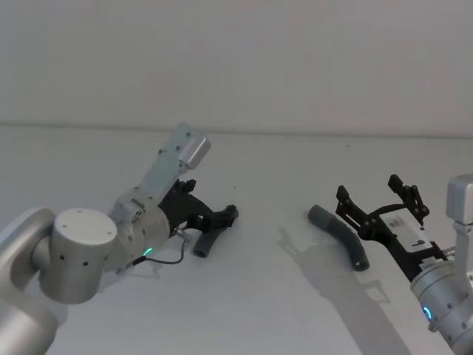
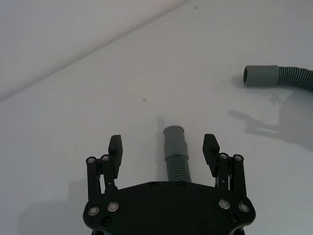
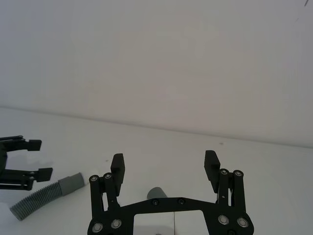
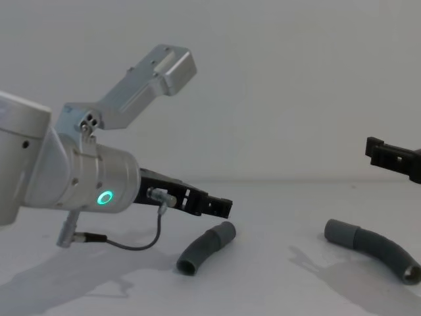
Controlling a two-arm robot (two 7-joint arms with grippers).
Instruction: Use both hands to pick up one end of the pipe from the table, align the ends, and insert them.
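1. I count two hose pieces on the table (image 1: 266,310), lying well apart. The left hose piece (image 4: 207,245) is on my left and the right hose piece (image 1: 341,233) is on my right. Both are curved, ribbed and dark grey.
2. I count two cuffs, one on each piece. The left piece ends in a grey collar (image 3: 71,182). The right piece ends in a wider plain sleeve (image 2: 259,76). The two ends point roughly toward each other.
3. I have two grippers, and neither one holds anything.
4. My left gripper (image 2: 163,142) reaches forward and low on the silver arm with the green ring. Its jaws are wide apart above the left piece, on either side of its collar, and do not touch it. The collar lies below and between the fingertips.
5. My right gripper (image 1: 368,188) hangs raised above the table, close over the right piece. Its jaws are spread wide too, and they are clear of the hose.
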